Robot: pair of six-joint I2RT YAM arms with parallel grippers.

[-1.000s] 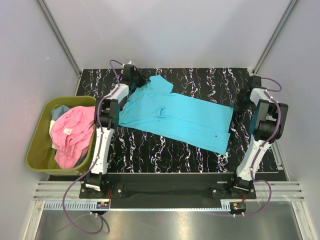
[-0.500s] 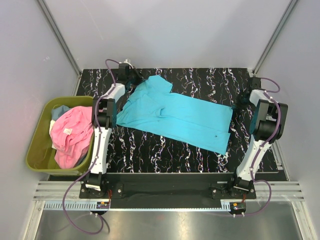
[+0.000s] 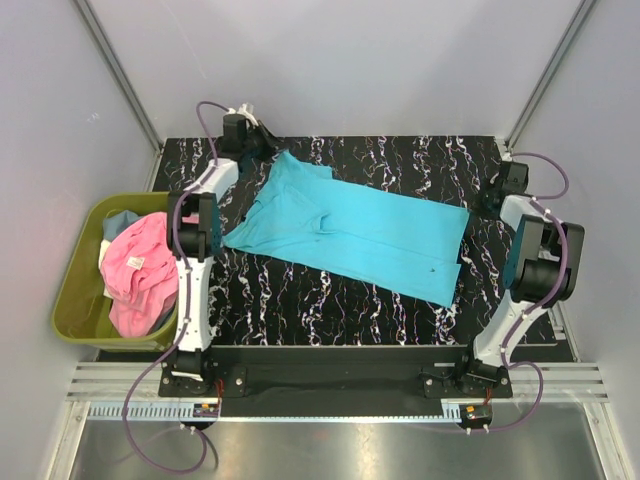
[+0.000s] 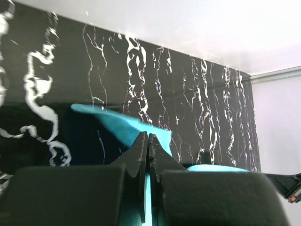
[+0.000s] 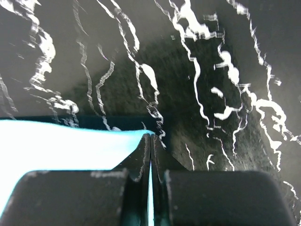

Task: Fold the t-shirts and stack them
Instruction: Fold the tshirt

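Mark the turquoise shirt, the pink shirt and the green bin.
turquoise shirt (image 3: pixel 360 235): top external view, middle of its spread body.
pink shirt (image 3: pixel 140 265): top external view, middle of the crumpled heap in the bin.
green bin (image 3: pixel 78 290): top external view, bare left wall.

top: high, behind the bases (image 3: pixel 190 365), looking down on the whole table (image 3: pixel 300 300), bases at frame bottom | left wrist: low, close, over left gripper (image 4: pixel 148 137) across table to far wall (image 4: pixel 188 28) | right wrist: close, over right gripper (image 5: pixel 150 137), down onto table | shared: shirt (image 3: pixel 350 230) edges, marbled table
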